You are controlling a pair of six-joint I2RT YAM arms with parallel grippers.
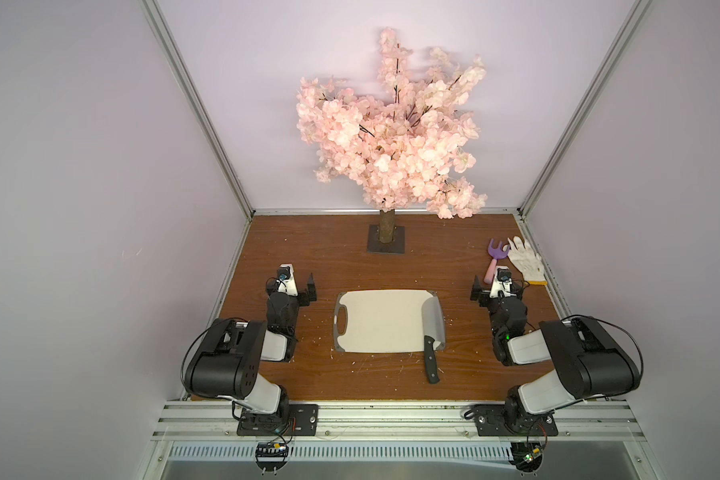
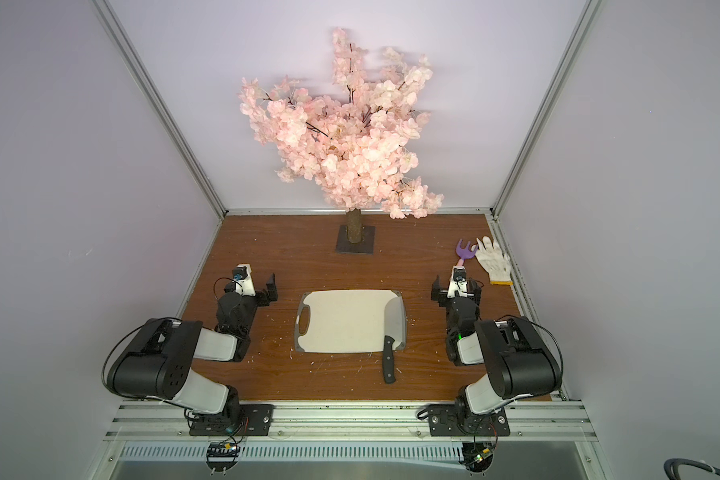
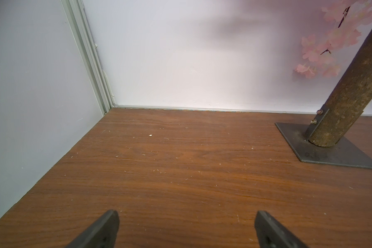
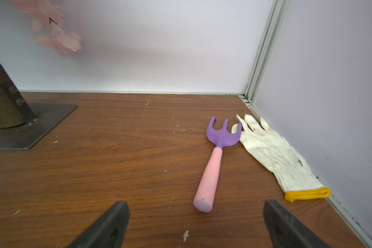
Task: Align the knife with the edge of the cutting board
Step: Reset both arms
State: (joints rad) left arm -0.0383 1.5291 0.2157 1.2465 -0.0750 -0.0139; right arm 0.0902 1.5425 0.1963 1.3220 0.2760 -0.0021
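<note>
Presently finds the knife (image 1: 432,332) at the 3 o'clock end of the cutting board (image 1: 383,324), lying flat, seen so in both top views. Notes the grey blade (image 1: 433,320) on the board, tip toward 12 o'clock, running along the short edge there and covering the dark rim. Cannot tell whether blade and edge sit exactly flush. Notes the black handle (image 1: 431,363) crossing the 6 o'clock long edge and resting on the table (image 1: 350,374) beyond the board. Places the oval cutout (image 1: 341,322) at the board's 9 o'clock end, opposite the knife.

Locates the left gripper (image 3: 186,215) at 9 o'clock of the board, well apart from it, jaws spread wide over bare wood grain, gripping nothing. Locates the right gripper (image 4: 195,204) at 3 o'clock of the board, apart from the knife, jaws likewise spread wide and gripping nothing. Reads both sets of fingers as pointing toward 12 o'clock.

Records a toy fork (image 4: 215,163), purple tines and pink grip, flat on the table just beyond the right gripper, at about 2 o'clock of the board. Records a white glove (image 4: 273,154) with yellow cuff just beside it at the table's 3 o'clock margin, one glove finger meeting the fork's outer tine.

Records a pink blossom tree (image 1: 391,137) at 12 o'clock of the board, trunk fixed to a dark square plate (image 1: 395,248). Notes pale specks (image 3: 150,135) scattered over the table.
</note>
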